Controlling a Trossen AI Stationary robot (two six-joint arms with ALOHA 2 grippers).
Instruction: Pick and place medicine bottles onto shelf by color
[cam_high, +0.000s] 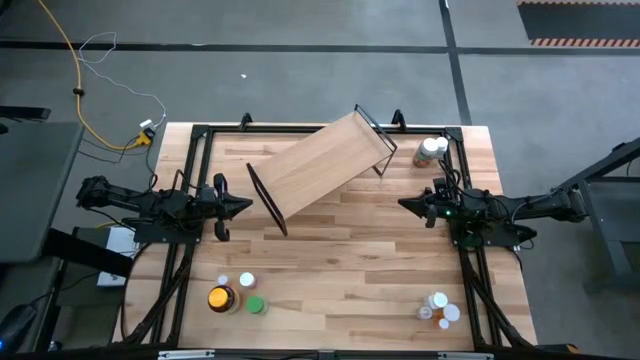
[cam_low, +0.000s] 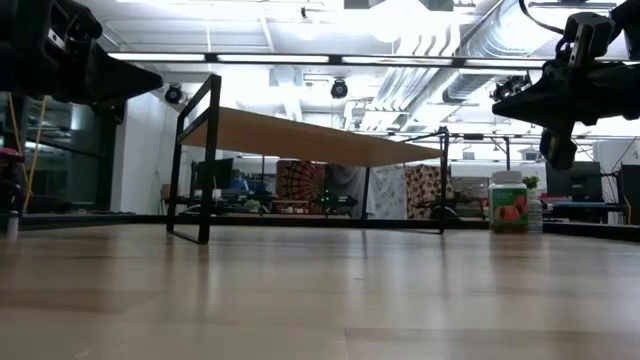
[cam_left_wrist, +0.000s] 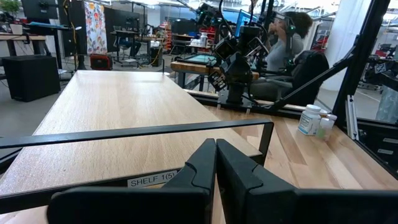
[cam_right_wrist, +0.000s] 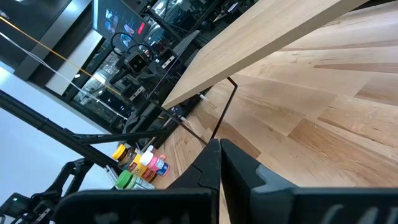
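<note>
The shelf (cam_high: 318, 165), a long light-wood board on black wire frame ends, stands slantwise on the far middle of the table; it also shows in the low view (cam_low: 300, 135). My left gripper (cam_high: 246, 206) is shut and empty, held above the table just off the shelf's left end. My right gripper (cam_high: 403, 205) is shut and empty, right of the shelf. An amber jar with a yellow lid (cam_high: 221, 298), a green bottle (cam_high: 254, 305) and small white-capped ones stand at the near left. White bottles (cam_high: 440, 310) stand near right. Two white bottles (cam_high: 431, 151) stand far right.
Black arm frames run along the table's left and right sides (cam_high: 180, 290). A person sits beyond the table in the left wrist view (cam_left_wrist: 292, 43). Bare tabletop lies between the two near bottle groups (cam_high: 345, 285).
</note>
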